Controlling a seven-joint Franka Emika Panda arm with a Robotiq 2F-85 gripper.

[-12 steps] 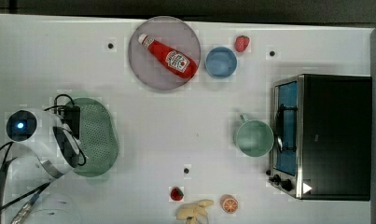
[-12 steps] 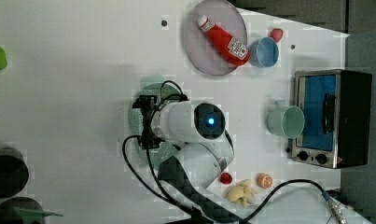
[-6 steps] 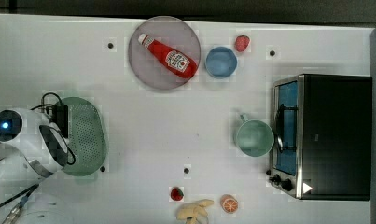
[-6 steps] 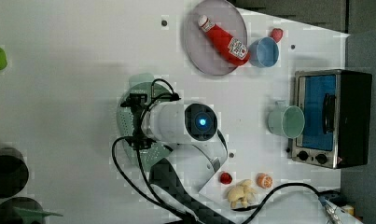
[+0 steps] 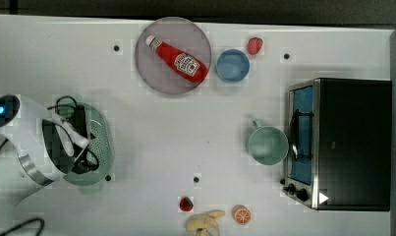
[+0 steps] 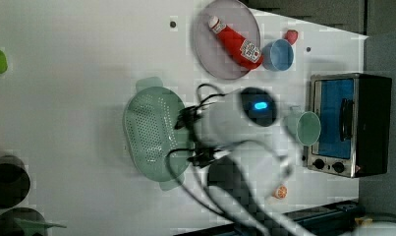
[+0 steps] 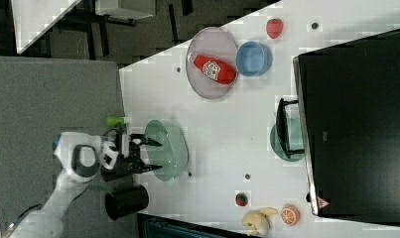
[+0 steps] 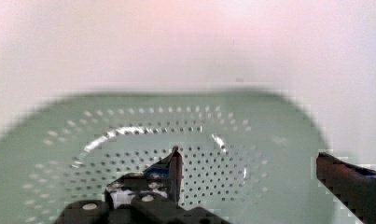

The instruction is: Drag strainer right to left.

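Here, at the left edge of the top view, the white arm leans in over the worktop point(image 5: 151, 147), and its end effector point(image 7: 150, 154) hangs above the near half of the strainer point(image 5: 99, 142). The fingers are spread wide and hold nothing: in the wrist view one dark fingertip point(image 8: 175, 161) hangs over the perforated floor of the bowl and the other sits out beyond the rim, so the wall lies below them without being pinched. That suits a withdrawal, since the open gripper has risen clear of the bowl.

The strainer itself sits in the left part of the top view, mid-height, upright on its base, far from everything else. Judging by that position, the drag looks complete or nearly so.

Moving right, a grey plate point(image 5: 158, 73) in the upper middle carries a ketchup bottle point(image 5: 178, 59) lying on its side, with a small blue bowl point(image 5: 232, 65) just beside the plate and a strawberry point(image 5: 255, 45) near that. Lower down lie another strawberry point(image 5: 185, 203), a banana point(image 5: 205, 221) and an orange half point(image 5: 241, 215). Farther right, a green mug point(image 5: 267, 144) stands just beside the toaster oven point(image 5: 353, 142) at the frame's right edge.
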